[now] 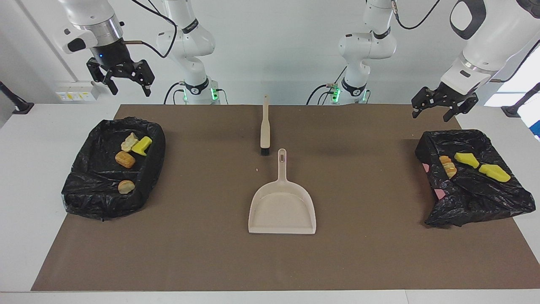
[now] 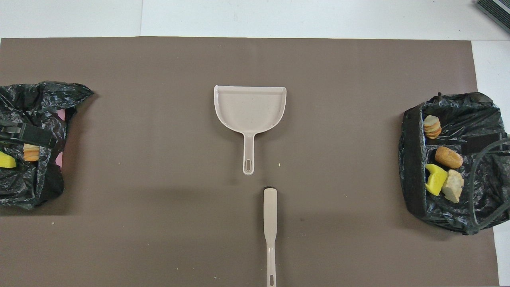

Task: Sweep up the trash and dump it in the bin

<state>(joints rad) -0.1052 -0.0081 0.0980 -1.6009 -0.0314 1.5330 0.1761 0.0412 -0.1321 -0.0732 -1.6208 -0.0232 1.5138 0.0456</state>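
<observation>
A beige dustpan [image 1: 282, 207] [image 2: 250, 107] lies empty in the middle of the brown mat. A beige brush [image 1: 265, 126] [image 2: 270, 223] lies nearer to the robots, in line with the dustpan's handle. Trash lies in two black bag-lined bins. The bin at the right arm's end [image 1: 84, 198] [image 2: 410, 159] holds a yellow chunk [image 1: 141, 145] and tan pieces [image 1: 125, 159]. The bin at the left arm's end [image 1: 476, 202] [image 2: 24, 187] holds yellow chunks [image 1: 466, 159] and a bread piece [image 1: 448, 166]. My right gripper [image 1: 131, 93] and my left gripper [image 1: 430, 117] hang open and empty, each over its own bin's near edge.
A tiny crumb [image 1: 257, 169] [image 2: 279, 164] lies on the mat beside the dustpan's handle. The brown mat [image 1: 190, 253] covers most of the white table. The arm bases stand at the table's robot edge.
</observation>
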